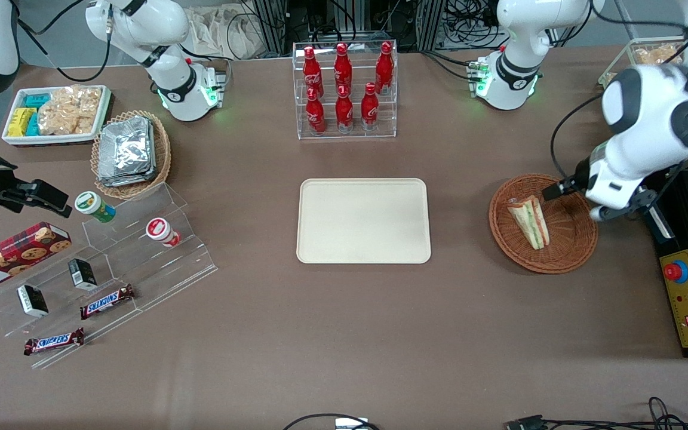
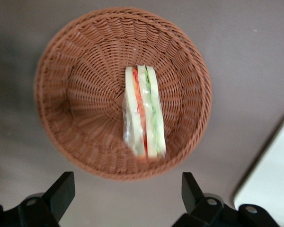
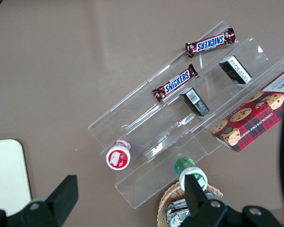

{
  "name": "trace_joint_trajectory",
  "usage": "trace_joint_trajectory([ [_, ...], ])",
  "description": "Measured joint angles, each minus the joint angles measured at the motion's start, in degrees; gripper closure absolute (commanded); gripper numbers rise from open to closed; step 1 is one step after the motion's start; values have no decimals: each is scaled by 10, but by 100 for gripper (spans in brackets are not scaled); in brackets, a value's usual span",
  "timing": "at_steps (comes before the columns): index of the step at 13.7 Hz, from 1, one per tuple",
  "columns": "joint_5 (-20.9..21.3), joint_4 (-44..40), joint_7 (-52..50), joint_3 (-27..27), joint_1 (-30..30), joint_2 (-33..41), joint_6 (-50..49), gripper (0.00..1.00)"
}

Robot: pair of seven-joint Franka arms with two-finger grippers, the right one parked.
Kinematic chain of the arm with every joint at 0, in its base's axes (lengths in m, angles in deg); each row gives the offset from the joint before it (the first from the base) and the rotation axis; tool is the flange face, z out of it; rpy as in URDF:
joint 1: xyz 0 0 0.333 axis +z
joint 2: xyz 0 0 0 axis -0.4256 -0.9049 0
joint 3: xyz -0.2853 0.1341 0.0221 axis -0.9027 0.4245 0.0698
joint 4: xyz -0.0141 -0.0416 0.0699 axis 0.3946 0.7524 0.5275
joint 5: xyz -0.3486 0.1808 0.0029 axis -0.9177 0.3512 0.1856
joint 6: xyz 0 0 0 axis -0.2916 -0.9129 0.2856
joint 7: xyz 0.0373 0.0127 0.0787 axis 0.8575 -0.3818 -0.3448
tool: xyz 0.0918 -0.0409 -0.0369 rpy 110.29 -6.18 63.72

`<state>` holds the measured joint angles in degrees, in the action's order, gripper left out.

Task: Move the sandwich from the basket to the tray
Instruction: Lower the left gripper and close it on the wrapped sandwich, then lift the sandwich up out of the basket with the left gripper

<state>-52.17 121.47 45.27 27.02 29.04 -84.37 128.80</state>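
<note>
Your gripper (image 2: 124, 191) hangs above the basket (image 1: 571, 248) with its fingers (image 2: 61, 189) spread wide, holding nothing. You can see the sandwich (image 1: 531, 221) lying inside the basket, untouched. The tray (image 1: 363, 221) sits well apart, at the table's middle.
</note>
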Motion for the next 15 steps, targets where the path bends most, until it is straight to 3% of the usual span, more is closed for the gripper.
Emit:
trace_joint_trajectory([
  [5, 0, 7, -10, -1, -3, -120, 115, 0],
  [9, 0, 20, -12, -3, -9, -147, 158, 5],
  [10, 0, 22, -13, -3, -10, -147, 159, 11],
  [11, 0, 23, -14, -3, -12, -147, 159, 30],
  [13, 0, 27, -15, -3, -14, -147, 159, 81],
  [14, 0, 32, -15, -3, -14, -147, 164, 97],
  [15, 0, 38, -15, -3, -14, -147, 171, 100],
])
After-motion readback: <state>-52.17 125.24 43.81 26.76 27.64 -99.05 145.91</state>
